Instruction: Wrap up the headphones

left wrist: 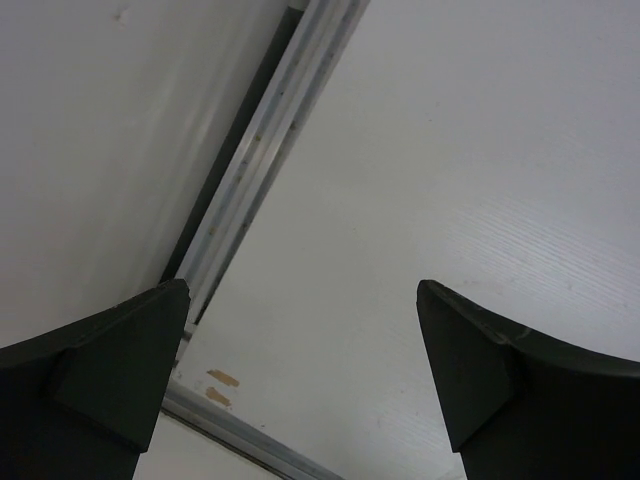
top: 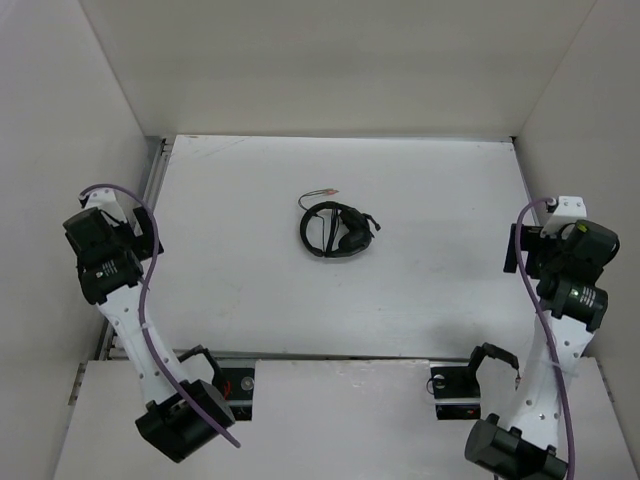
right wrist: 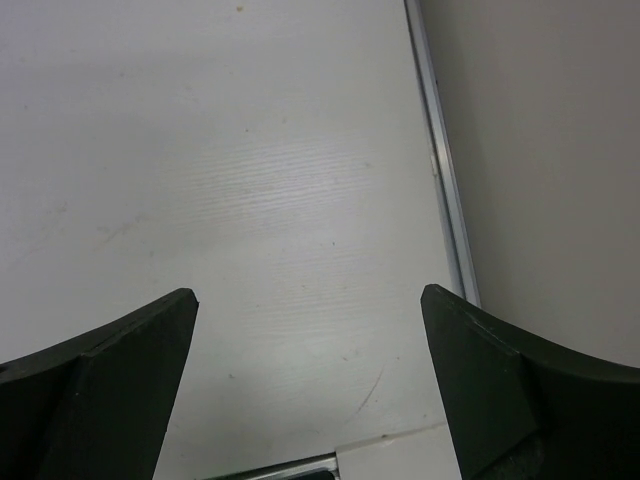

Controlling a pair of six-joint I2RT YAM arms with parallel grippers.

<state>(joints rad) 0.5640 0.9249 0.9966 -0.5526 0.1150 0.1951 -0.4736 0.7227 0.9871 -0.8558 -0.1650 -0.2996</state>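
Observation:
The black headphones (top: pixel 337 231) lie near the middle of the white table (top: pixel 250 300), earcups together, with the thin cord looped around them. The cord's reddish wire tips (top: pixel 328 192) poke out just behind them. My left gripper (top: pixel 150 236) hovers at the table's left edge, far from the headphones; in the left wrist view (left wrist: pixel 303 290) it is open and empty. My right gripper (top: pixel 512 250) hovers at the table's right edge; in the right wrist view (right wrist: pixel 310 295) it is open and empty. Neither wrist view shows the headphones.
White walls enclose the table on the left, back and right. A metal rail (left wrist: pixel 262 160) runs along the left edge and another rail (right wrist: pixel 440 160) along the right edge. The arm bases (top: pixel 190 420) stand on a white shelf at the near edge.

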